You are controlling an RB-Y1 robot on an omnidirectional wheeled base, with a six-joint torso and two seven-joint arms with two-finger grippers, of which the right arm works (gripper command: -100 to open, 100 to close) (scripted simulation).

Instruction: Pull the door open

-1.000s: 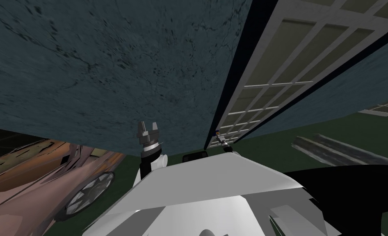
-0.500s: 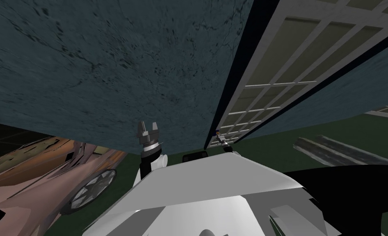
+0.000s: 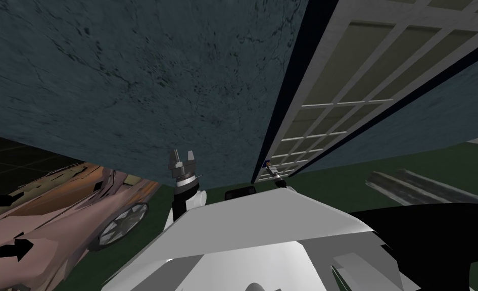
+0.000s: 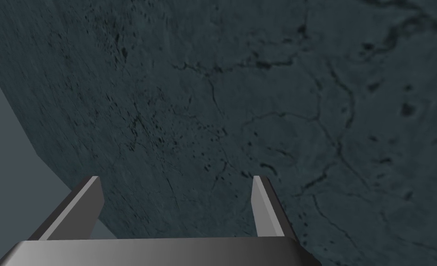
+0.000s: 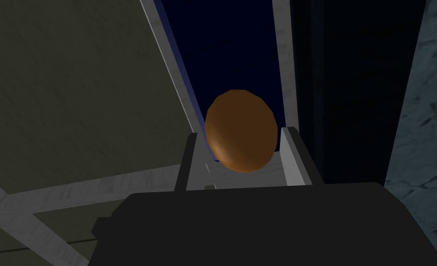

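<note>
Note right pincer (image 5: 239, 132) clenched on the brown oval knob (image 5: 241, 122) at the edge of the white-framed, grid-paned door (image 3: 344, 91). Note left pincer (image 4: 175, 177) released, left of the door, facing the cracked blue-grey wall (image 3: 157, 76). Expect slippage off the rounded knob if pulled off-axis; avoid pulling against the door's swing arc.

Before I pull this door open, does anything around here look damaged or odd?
Yes: the pinkish-brown car at my left has jagged black patches across its body, like torn holes. The right end effector on the brown knob and the paned door look normal.
</note>
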